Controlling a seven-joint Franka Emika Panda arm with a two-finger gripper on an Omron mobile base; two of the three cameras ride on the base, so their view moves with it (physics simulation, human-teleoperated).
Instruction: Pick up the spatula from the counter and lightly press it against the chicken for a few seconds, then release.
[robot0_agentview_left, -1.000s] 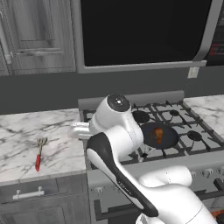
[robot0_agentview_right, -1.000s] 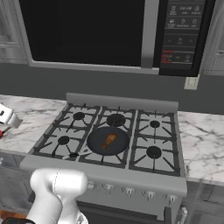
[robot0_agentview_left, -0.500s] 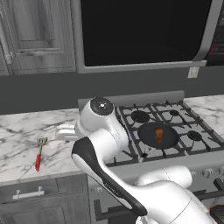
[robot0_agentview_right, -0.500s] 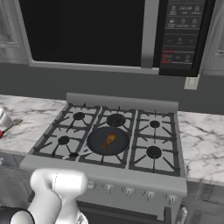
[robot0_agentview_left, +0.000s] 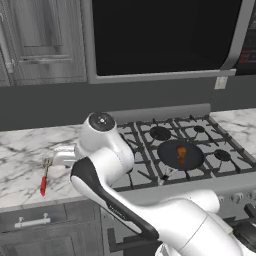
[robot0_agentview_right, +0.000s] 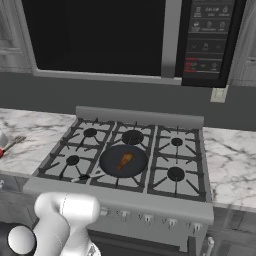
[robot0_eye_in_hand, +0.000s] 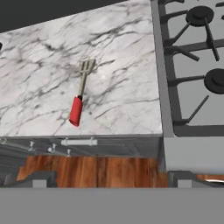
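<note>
Two-finger gripper (robot0_eye_in_hand: 111, 180) held wide open and empty above the counter.
The slim metal spatula with slotted head and red handle (robot0_eye_in_hand: 81, 92) is found lying flat on the white veined marble counter (robot0_eye_in_hand: 122, 52), left of the gas stove (robot0_eye_in_hand: 192, 153) and well apart from the orange chicken piece (robot0_agentview_right: 123, 161) in the dark round pan (robot0_agentview_right: 107, 167). It is judged light and stiff; the thicker red handle is best taken, the thin shaft being likely slippery.

I see the spatula (robot0_eye_in_hand: 80, 94) lying on the counter (robot0_eye_in_hand: 122, 78), left of the stove (robot0_eye_in_hand: 188, 87). The chicken (robot0_agentview_right: 124, 160) sits in a pan (robot0_agentview_right: 109, 163) mid-stove, below the microwave (robot0_agentview_right: 100, 35).
</note>
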